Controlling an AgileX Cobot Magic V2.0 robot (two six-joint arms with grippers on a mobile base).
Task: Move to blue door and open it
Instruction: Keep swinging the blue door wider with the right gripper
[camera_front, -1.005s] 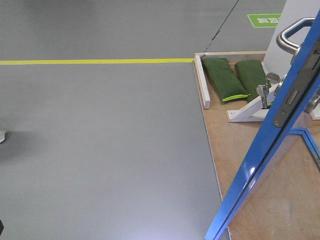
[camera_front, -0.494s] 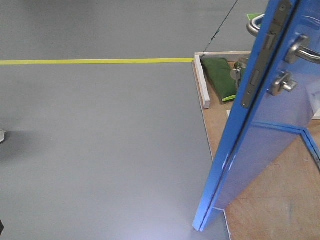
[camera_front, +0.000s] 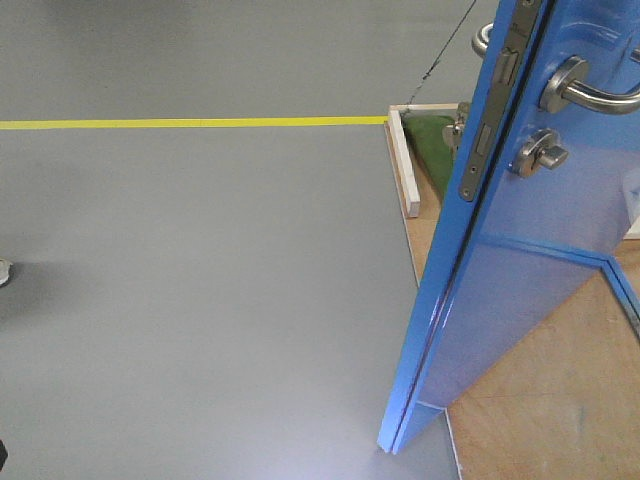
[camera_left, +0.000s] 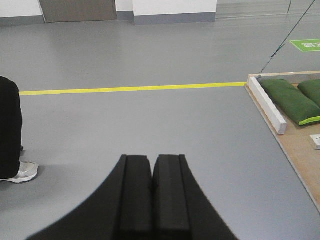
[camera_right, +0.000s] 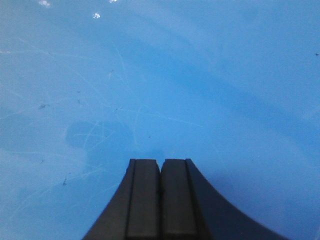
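Well, the right pincer is clenched on nothing, its black tips close before the tall glossy bright-blue door panel, which fills everything ahead of it. Seen from the front, that door stands ajar, metal latch plate on its edge, silver lever handle above the round thumb-turn. The left pincer, likewise clenched empty, points over grey floor; a yellow tape line lies ahead, green sandbags ahead to its right.
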